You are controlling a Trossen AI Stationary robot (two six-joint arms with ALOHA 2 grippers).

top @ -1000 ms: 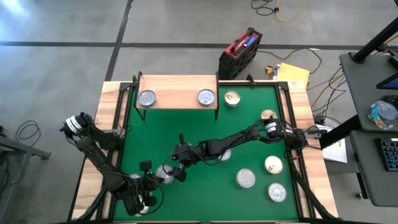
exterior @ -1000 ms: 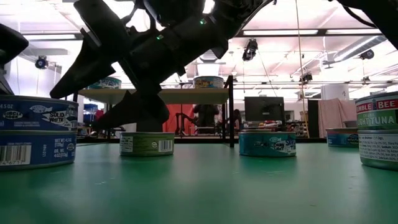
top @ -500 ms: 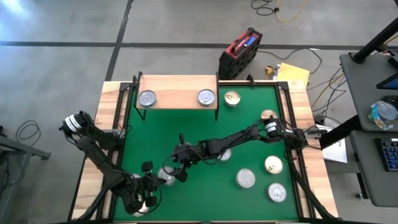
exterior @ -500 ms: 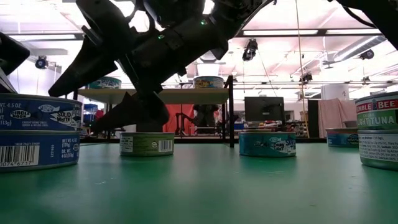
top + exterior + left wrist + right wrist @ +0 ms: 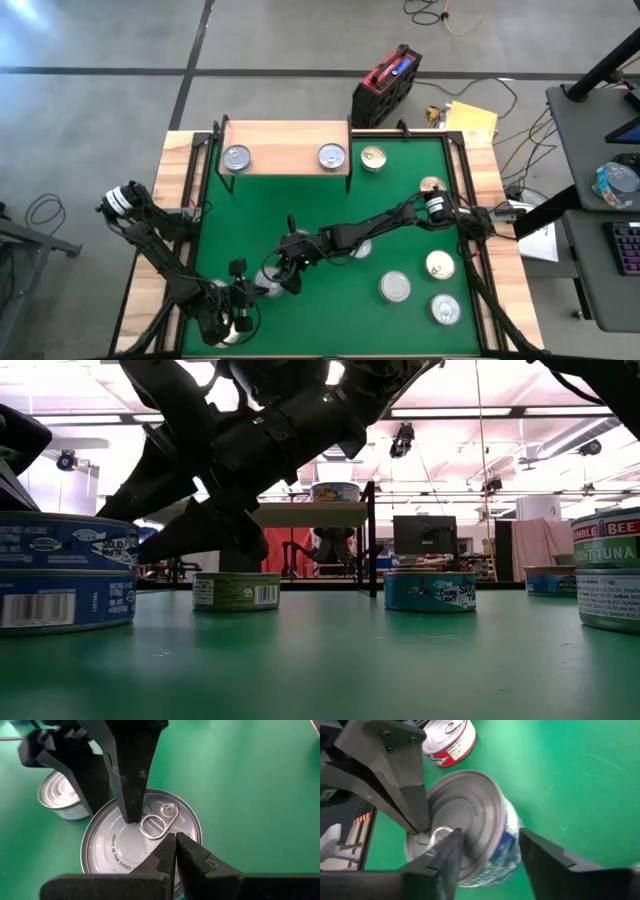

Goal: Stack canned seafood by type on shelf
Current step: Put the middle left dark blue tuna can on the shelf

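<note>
Two tins sit on the shelf (image 5: 286, 146). "SOLID WHITE" shows on the blue stacked can (image 5: 66, 549); "CHUNK LIGHT TUNA" at right (image 5: 607, 585). Right end effector (image 5: 487, 852) straddles the tilted top can (image 5: 470, 832), fingers half-spread; left end effector (image 5: 174, 847) is pinched closed over a pull-tab (image 5: 155, 824).

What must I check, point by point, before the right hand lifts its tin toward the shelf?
1. Right hand placed around the tin: ok.
2. Firm hold on that tin: cannot tell.
3. Left hand away from the right hand: not ok; it rests shut at the lid of the same tin.
4. Free room on the shelf between its two tins: ok.
5. Type of the tin same as one shelf tin: cannot tell.
</note>
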